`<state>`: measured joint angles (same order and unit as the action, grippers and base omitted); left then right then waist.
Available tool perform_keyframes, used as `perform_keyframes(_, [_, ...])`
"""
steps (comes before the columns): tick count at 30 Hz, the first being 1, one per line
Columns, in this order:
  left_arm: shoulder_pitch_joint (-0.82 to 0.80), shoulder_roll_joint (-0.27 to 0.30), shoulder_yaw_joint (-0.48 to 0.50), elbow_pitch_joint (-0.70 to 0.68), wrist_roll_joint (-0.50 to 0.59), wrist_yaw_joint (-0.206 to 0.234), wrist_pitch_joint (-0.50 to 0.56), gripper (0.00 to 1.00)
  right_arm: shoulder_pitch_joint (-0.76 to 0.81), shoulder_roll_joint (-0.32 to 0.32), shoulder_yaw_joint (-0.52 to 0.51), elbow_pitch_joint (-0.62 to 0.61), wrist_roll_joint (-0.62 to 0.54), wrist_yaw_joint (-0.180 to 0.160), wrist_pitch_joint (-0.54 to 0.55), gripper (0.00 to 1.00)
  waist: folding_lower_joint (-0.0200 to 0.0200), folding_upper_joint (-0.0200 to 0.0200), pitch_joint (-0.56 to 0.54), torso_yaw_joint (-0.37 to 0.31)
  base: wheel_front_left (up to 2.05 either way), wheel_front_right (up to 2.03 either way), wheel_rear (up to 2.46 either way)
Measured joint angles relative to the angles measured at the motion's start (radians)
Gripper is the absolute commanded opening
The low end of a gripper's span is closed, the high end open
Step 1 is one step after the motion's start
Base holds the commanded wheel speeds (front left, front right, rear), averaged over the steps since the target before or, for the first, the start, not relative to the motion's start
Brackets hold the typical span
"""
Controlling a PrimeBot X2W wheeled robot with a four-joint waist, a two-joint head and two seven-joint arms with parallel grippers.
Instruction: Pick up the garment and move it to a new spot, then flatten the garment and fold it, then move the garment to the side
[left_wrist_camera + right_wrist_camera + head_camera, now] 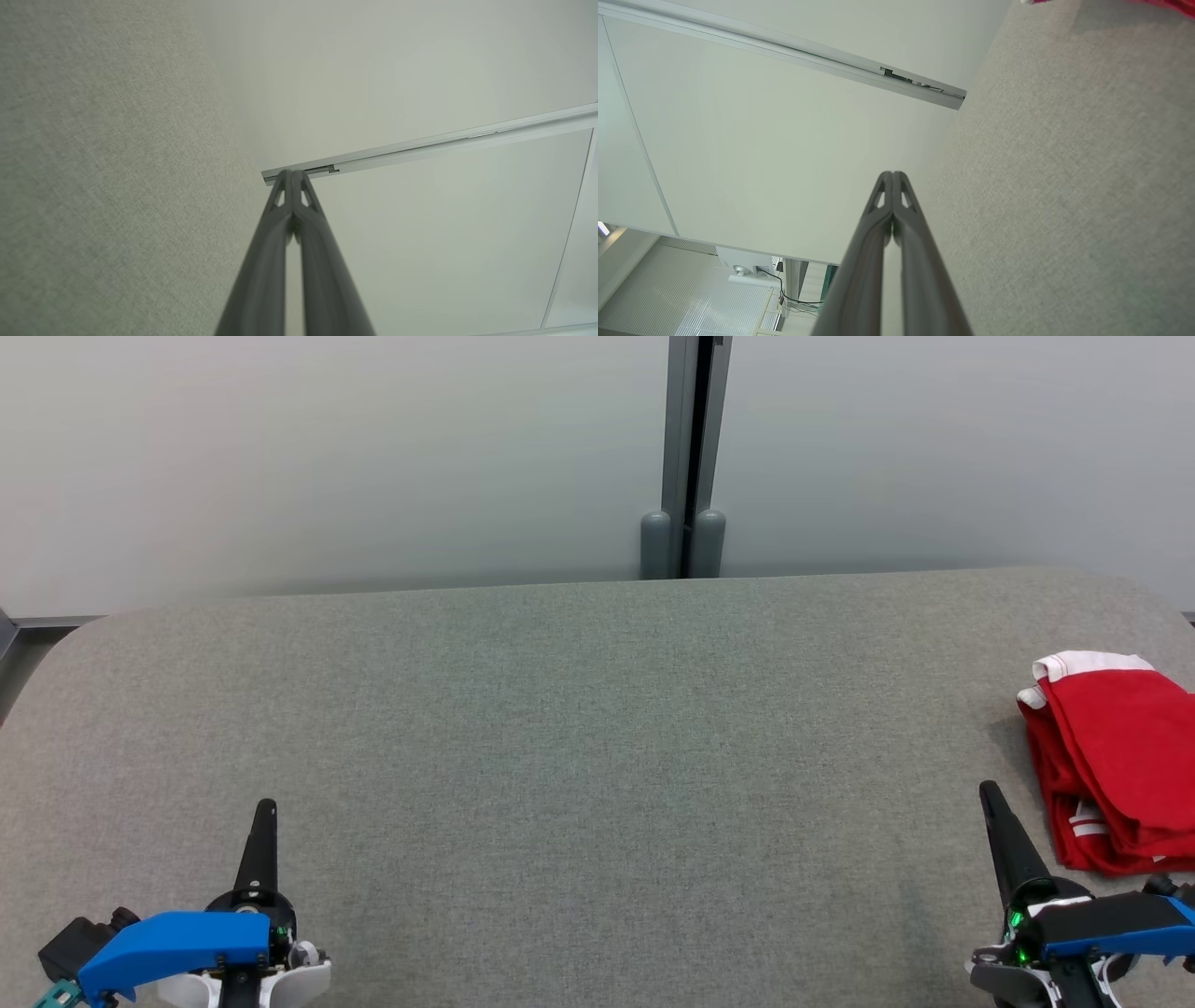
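Bright, even, diffuse light; faint soft shadow beside the garment (1111,756); wrist views blur toward their bottom edges.

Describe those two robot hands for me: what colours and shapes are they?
The left gripper and right gripper look alike: two long, dark grey fingers tapering to a point, with small triangular cut-outs near the tips. Behind them sits a black round base with a tiny green light, a bright blue cover and white shell parts.

This looks like an office or lab room. Ahead of the right gripper (988,793), pale partition panels (373,457) on a grey metal post (689,448) back the felt-covered table (597,709). Left of its fingers in the wrist view hang slatted blinds (668,298).
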<state>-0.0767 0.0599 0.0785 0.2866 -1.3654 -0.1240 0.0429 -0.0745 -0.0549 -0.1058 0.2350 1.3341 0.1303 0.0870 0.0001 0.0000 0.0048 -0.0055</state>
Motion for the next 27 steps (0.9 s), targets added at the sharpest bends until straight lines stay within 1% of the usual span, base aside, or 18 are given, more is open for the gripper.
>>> perform_keyframes(27, [-0.018, -0.007, 0.026, -0.03, -0.182, 0.0, 0.053, 0.0, -0.023, 0.003, -0.005, 0.007, 0.205, 0.0, 0.019, 0.0, -0.0001, 0.0, -0.001, 0.004, 0.0, 0.0, 0.0])
